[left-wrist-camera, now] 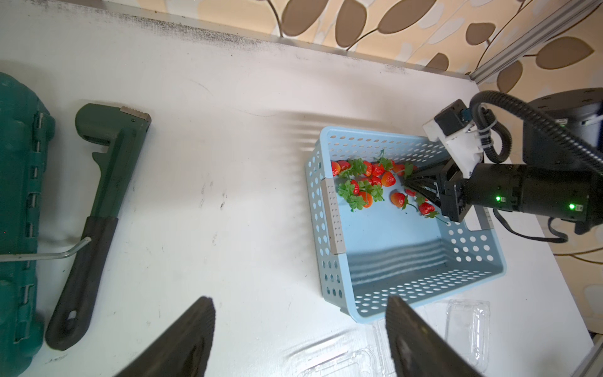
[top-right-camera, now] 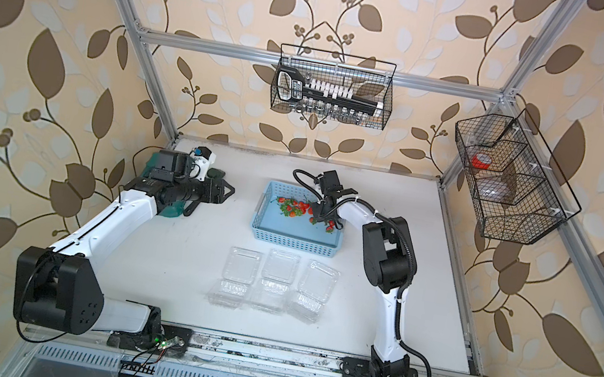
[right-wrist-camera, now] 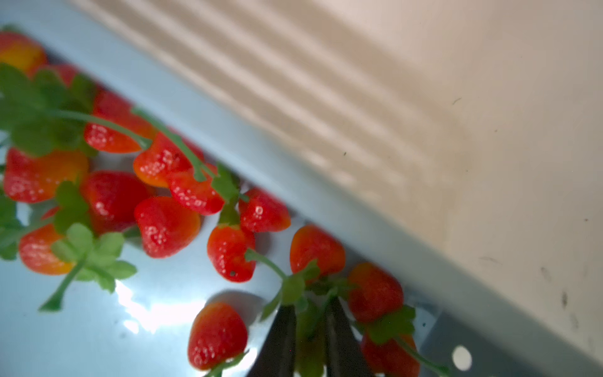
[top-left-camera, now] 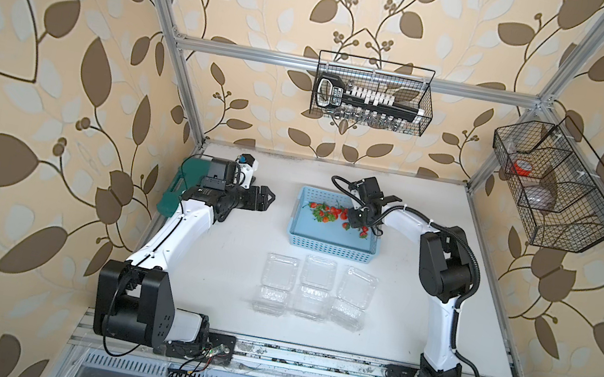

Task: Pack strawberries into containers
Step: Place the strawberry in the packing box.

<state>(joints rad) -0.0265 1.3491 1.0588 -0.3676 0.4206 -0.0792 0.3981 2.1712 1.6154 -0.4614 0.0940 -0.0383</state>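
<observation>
Apparently my right hand (right-wrist-camera: 310, 305), nearly closed, pinches a strawberry (right-wrist-camera: 316, 248) by its leafy cap. The fruit looks light, glossy and slippery, so I judge the cap holds best. My left hand (left-wrist-camera: 300, 300) gapes empty.

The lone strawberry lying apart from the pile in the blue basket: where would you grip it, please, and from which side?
I would pinch the lone strawberry across its red body, from above: it lies flat on bare basket floor, clear of the pile, and its stem looks thin.
</observation>
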